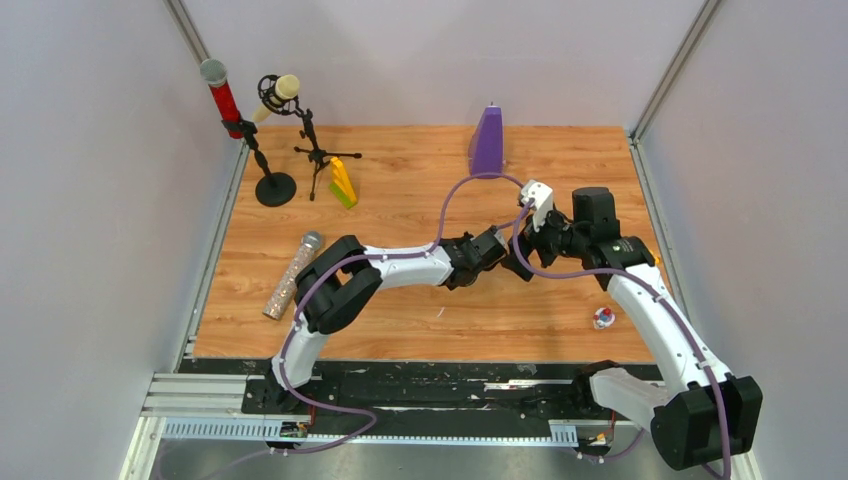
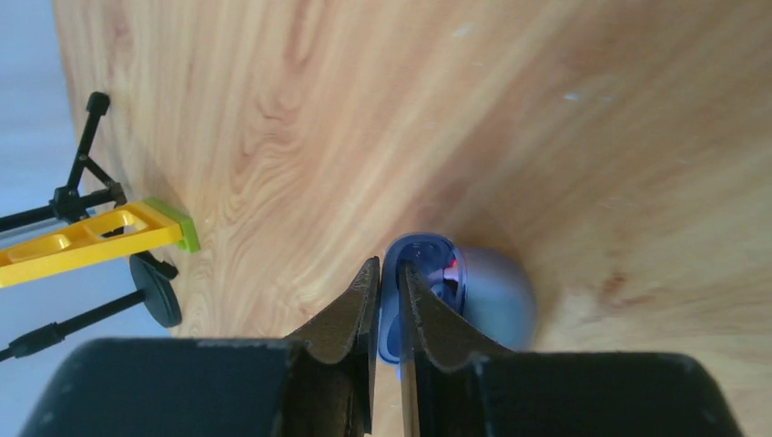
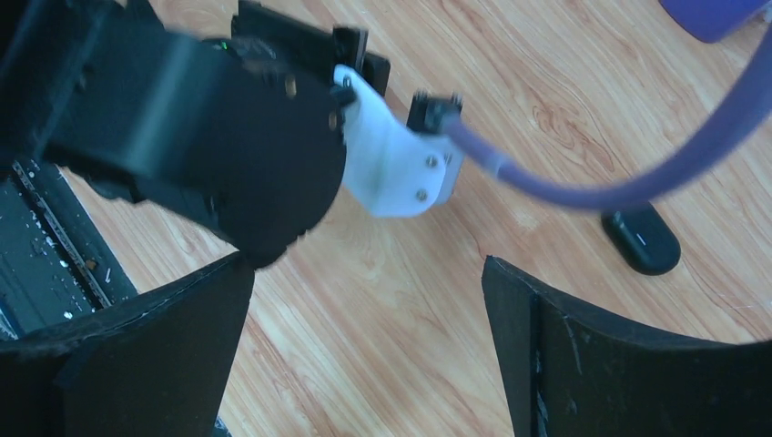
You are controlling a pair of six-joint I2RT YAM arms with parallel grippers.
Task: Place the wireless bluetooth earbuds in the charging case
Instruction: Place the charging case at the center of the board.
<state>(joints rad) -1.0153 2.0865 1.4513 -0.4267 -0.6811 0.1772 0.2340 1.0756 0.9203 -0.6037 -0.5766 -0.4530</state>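
Note:
My left gripper [image 2: 390, 266] is shut on the thin rim of an open pale purple charging case [image 2: 496, 296] that rests on the wooden table; a red light glows inside it. I cannot make out any earbuds in it. My right gripper [image 3: 364, 264] is open and empty above bare wood, close to the left wrist [image 3: 228, 137]. A closed black oval case [image 3: 642, 239] lies on the table beyond it. In the top view both grippers meet at mid-table, left [image 1: 500, 254] and right [image 1: 522, 262], and they hide the cases. No loose earbuds show.
A red microphone on a stand [image 1: 222, 95], a cream microphone on a tripod [image 1: 283, 90] and a yellow-green block [image 1: 343, 183] stand back left. A glittery microphone [image 1: 293, 273] lies left. A purple upright object [image 1: 487, 140] stands at the back. A small red-white object [image 1: 603, 318] lies front right.

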